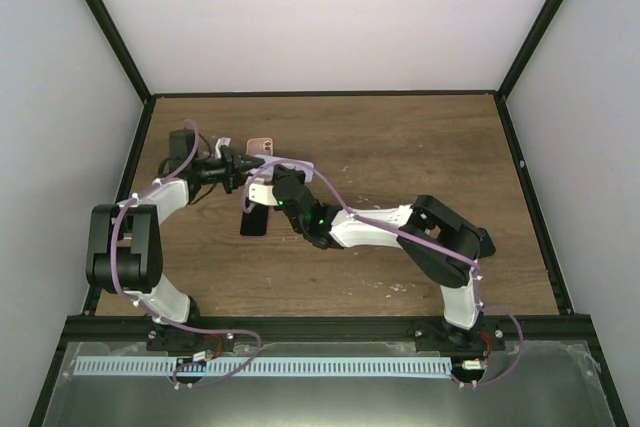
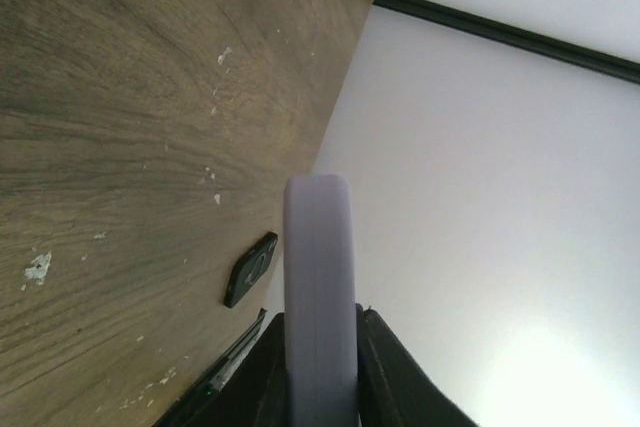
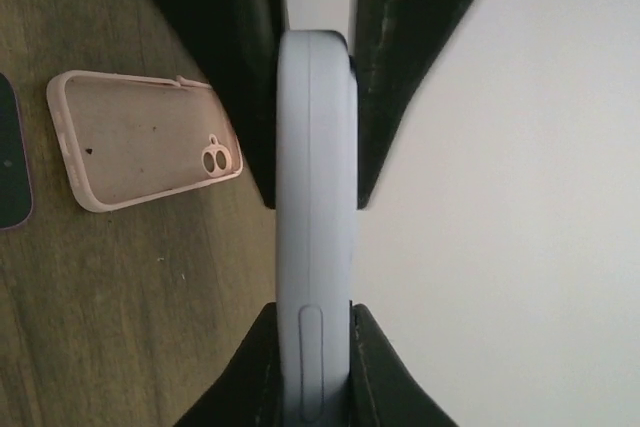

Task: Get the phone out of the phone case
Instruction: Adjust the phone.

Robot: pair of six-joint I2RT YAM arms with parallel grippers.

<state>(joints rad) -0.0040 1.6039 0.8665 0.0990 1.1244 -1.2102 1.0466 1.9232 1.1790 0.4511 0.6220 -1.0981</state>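
A lavender phone case point(image 3: 315, 237) is held edge-on above the table, one end in each gripper. My right gripper point(image 3: 315, 319) is shut on its near end, beside a side button. My left gripper point(image 2: 320, 325) is shut on the other end of the case point(image 2: 320, 267); its dark fingers point(image 3: 400, 67) show at the top of the right wrist view. In the top view the two grippers point(image 1: 238, 169) point(image 1: 262, 190) meet over the left part of the table. Whether the phone is inside the case is hidden from this edge-on angle.
An empty pink case point(image 3: 140, 152) lies open side up on the wood point(image 1: 262, 145). A dark phone point(image 1: 254, 222) lies flat below the grippers, and it shows in the right wrist view. White walls and a black frame border the table.
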